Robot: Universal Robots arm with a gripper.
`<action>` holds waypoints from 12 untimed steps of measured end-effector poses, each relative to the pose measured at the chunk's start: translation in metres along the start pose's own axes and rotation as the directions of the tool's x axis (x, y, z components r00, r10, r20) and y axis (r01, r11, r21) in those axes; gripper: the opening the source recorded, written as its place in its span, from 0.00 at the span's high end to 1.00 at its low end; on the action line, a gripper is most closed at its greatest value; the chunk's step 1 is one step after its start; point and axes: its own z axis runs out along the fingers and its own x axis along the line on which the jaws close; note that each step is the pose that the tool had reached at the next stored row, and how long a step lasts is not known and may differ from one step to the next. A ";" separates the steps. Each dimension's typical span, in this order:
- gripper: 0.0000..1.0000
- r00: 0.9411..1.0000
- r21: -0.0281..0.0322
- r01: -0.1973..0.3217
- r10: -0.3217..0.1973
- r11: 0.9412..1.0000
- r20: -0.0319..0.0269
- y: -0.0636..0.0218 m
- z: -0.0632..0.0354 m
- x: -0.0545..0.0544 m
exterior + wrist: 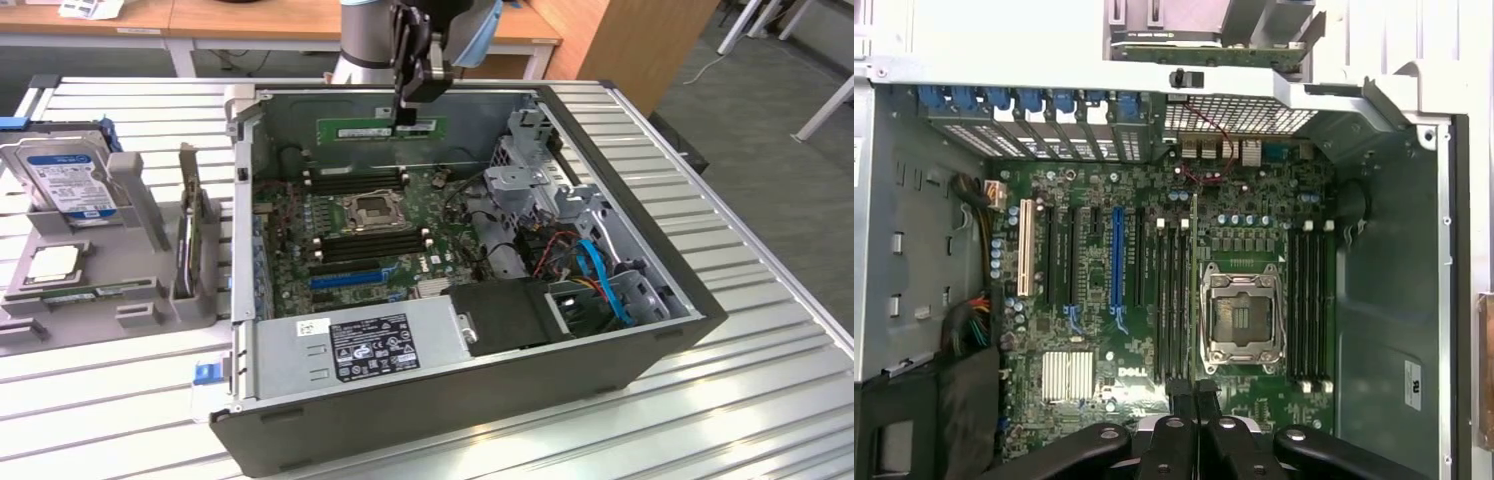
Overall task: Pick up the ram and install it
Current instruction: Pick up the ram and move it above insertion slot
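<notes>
Slatted metal bench [774, 350], open grey computer case [467, 420] on it. Over the case's motherboard, black gripper [415, 118] clamped on the top edge of long green ram stick [360, 129]. Stick likely light, stiff, fragile; hold by edges. Its pale label unreadable; green motherboard [1254, 235] print possibly Dell.

Computer lab — wooden desks [240, 18], slatted workbench [761, 400]

Room around a slatted metal tabletop

The tabletop [747, 330] is pale ribbed metal, glaring under bright light along its near edge. Behind it stand wooden desks [254, 15] on white frames and a wooden panel [627, 40]. The floor [774, 170] is grey carpet, with white table legs [825, 100] and a pale cable [703, 68] on it.
</notes>
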 end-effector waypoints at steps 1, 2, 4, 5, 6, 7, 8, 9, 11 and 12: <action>0.88 1.000 0.000 0.000 0.000 1.000 0.000 -0.0001 0.0016 0.000; 0.88 1.000 0.000 0.000 0.000 1.000 0.000 -0.0002 0.0032 0.000; 0.88 1.000 0.000 0.000 0.000 1.000 0.000 -0.0003 0.0063 0.000; 0.88 1.000 0.000 0.000 0.000 1.000 0.000 -0.0004 0.0078 0.000; 0.88 1.000 0.000 0.000 0.000 1.000 0.000 -0.0004 0.0092 0.001; 0.88 1.000 0.000 0.000 0.000 1.000 0.000 -0.0005 0.0105 0.001; 0.88 1.000 0.000 0.000 0.000 1.000 0.000 -0.0006 0.0119 0.001; 0.88 1.000 0.000 0.000 0.000 1.000 0.000 -0.0007 0.0132 0.001; 0.88 1.000 0.000 0.000 0.000 1.000 0.000 -0.0008 0.0158 0.001; 0.88 1.000 0.000 0.000 0.000 1.000 0.000 -0.0009 0.0170 0.001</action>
